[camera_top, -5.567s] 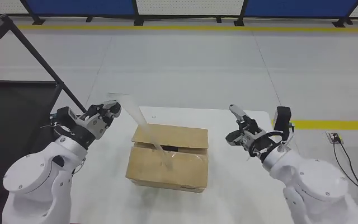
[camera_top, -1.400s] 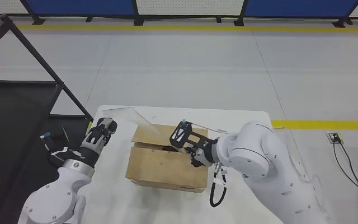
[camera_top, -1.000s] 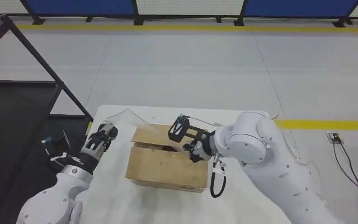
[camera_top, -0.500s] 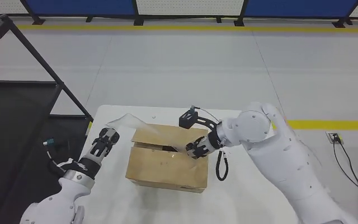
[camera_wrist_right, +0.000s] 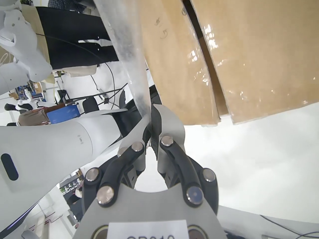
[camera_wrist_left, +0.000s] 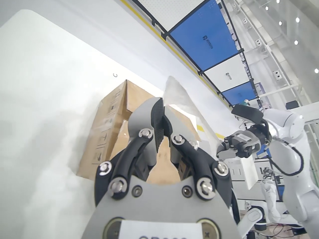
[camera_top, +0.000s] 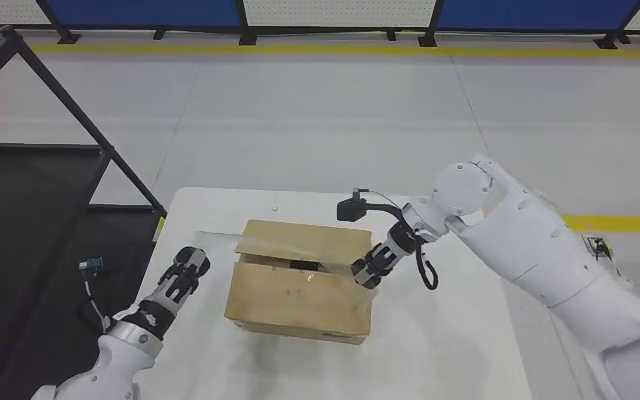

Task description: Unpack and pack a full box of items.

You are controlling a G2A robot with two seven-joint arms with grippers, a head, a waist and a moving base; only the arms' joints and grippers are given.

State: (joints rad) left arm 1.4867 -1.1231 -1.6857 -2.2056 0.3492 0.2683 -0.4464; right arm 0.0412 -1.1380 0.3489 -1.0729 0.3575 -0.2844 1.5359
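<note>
On the surface (camera_top: 445, 325) sits the cardboard box (camera_top: 300, 290), flaps down; left pincer (camera_wrist_left: 162, 116) and right pincer (camera_wrist_right: 150, 121) each close tight on the tape strip (camera_wrist_left: 179, 96). Unsealing seems in hand; next, pull it clear.

Right gripper (camera_top: 362, 278) grabbed tape (camera_wrist_left: 179, 98), left gripper (camera_top: 195, 258) lowered

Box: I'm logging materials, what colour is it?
The box is plain brown; top view shows it best.

The box (camera_top: 300, 292) sits mid-worktop (camera_top: 450, 340), with the left claw (camera_top: 188, 268) off its left side, the right claw (camera_top: 365, 273) at its right top edge, and a tape strip (camera_wrist_left: 184, 101) spanning between them.
</note>
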